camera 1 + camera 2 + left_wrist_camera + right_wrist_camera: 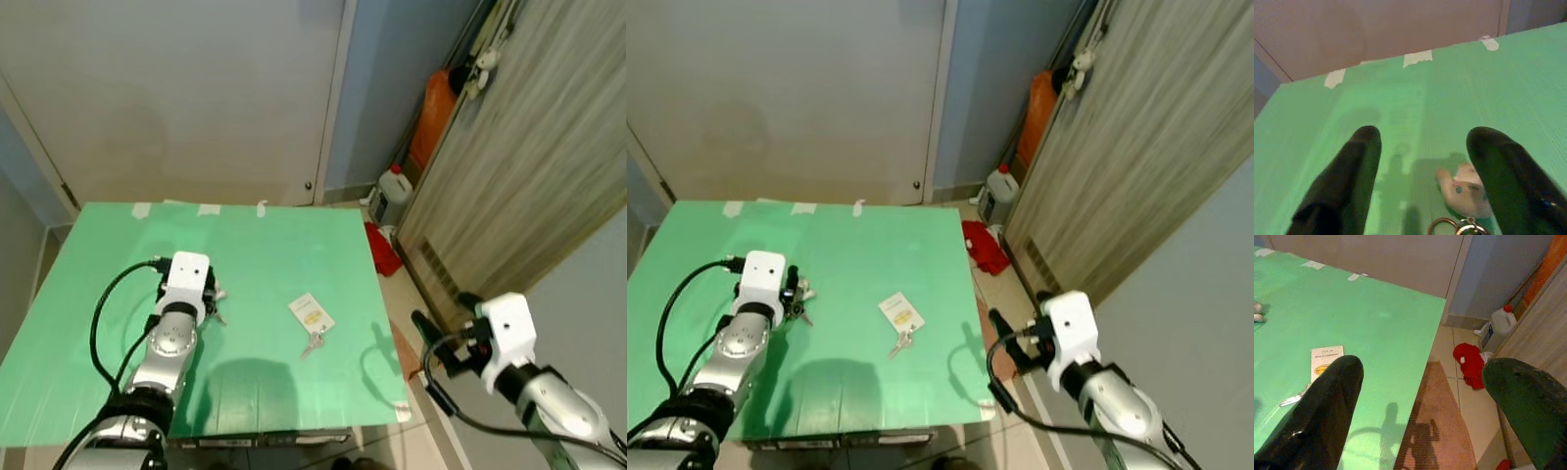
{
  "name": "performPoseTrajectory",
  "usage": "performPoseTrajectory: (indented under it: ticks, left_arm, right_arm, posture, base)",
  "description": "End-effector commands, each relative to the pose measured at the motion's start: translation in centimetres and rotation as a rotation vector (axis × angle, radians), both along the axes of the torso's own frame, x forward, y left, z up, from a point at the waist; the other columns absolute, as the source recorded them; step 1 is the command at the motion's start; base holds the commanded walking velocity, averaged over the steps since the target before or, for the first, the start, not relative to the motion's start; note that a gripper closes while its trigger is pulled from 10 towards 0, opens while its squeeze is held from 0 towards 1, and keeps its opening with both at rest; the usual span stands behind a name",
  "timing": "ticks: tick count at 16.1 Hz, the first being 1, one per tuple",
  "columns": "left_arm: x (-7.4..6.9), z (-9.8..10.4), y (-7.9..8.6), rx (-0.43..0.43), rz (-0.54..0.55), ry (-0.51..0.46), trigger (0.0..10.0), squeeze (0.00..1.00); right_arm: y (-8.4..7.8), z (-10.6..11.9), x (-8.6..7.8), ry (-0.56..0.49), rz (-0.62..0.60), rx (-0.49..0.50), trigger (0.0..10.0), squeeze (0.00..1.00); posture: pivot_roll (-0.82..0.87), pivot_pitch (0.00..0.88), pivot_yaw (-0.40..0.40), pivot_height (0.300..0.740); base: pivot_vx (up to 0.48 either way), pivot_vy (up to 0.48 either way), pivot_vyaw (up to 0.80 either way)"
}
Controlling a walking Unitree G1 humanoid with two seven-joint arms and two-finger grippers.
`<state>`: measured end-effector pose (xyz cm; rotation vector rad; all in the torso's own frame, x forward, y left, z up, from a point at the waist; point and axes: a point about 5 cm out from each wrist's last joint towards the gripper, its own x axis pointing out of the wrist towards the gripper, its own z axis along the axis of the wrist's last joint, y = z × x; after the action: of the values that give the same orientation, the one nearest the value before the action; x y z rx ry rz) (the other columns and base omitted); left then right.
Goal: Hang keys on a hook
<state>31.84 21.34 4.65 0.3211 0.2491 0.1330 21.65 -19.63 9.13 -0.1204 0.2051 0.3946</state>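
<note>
Left eye view is showing me leaning over a green tabletop (265, 245) that is carrying two sets of keys. My left end effector (1422, 161) is hovering low over the tabletop toward its left edge, its two black fingers (1347, 181) spreading wide apart and gripping nothing. Just beyond those fingers a small pale keychain charm (1465, 188) with a metal ring (1442, 226) is lying flat on the green surface, close to the inside of one finger; I cannot tell whether it is touching it. Nearer the middle of the tabletop, toward the front edge, a second key (313, 344) is lying beside a white tag with a yellow mark (311, 313), the two touching or nearly so. My right end effector (1420, 396) is hanging off the right edge of the tabletop, over the tiled floor (1469, 401), its fingers also standing wide open and empty. On the floor beyond the far right corner a red cloth (384, 251) is lying near a white jug with a red cap (391, 194) and an orange object (431, 116) leaning by a wood-grain door (529, 166).
</note>
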Motion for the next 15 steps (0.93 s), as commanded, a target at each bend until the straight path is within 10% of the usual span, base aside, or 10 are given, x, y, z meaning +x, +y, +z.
performPoseTrajectory:
  ticks: [1, 10, 11, 12, 15]
  left_arm:
    - [0.0, -0.3, -0.4, -0.011, -0.011, 0.016, 10.0, 1.00]
    - [0.1, -0.5, 1.6, 0.050, 0.058, 0.078, 10.0, 1.00]
    - [0.3, -0.4, 1.8, 0.062, 0.068, 0.086, 10.0, 0.71]
    - [0.4, -0.4, 2.0, 0.046, 0.079, 0.098, 10.0, 0.00]
    - [0.6, -0.3, 2.1, 0.046, 0.083, 0.108, 10.0, 0.00]
  right_arm:
    - [-0.8, 0.5, -0.2, -0.014, -0.016, -0.021, 10.0, 0.00]
    - [-2.3, 2.4, -4.2, 0.031, 0.010, -0.049, 10.0, 0.00]
    - [-2.5, 2.5, -4.9, 0.050, 0.031, -0.055, 10.0, 0.00]
    - [-2.3, 2.5, -5.9, 0.082, 0.081, -0.065, 10.0, 0.00]
    - [-1.8, 2.1, -7.5, 0.129, 0.111, -0.062, 10.0, 0.00]
  posture:
    - [-0.19, 0.117, -0.088, 0.740]
    - [-0.32, 0.184, -0.124, 0.740]
    - [-0.34, 0.190, -0.133, 0.740]
    - [-0.35, 0.197, -0.141, 0.740]
    - [-0.37, 0.220, -0.166, 0.740]
  base:
    - [0.000, 0.000, 0.00]
    - [0.000, 0.000, 0.00]
    - [0.000, 0.000, 0.00]
    - [0.000, 0.000, 0.00]
    - [0.000, 0.000, 0.00]
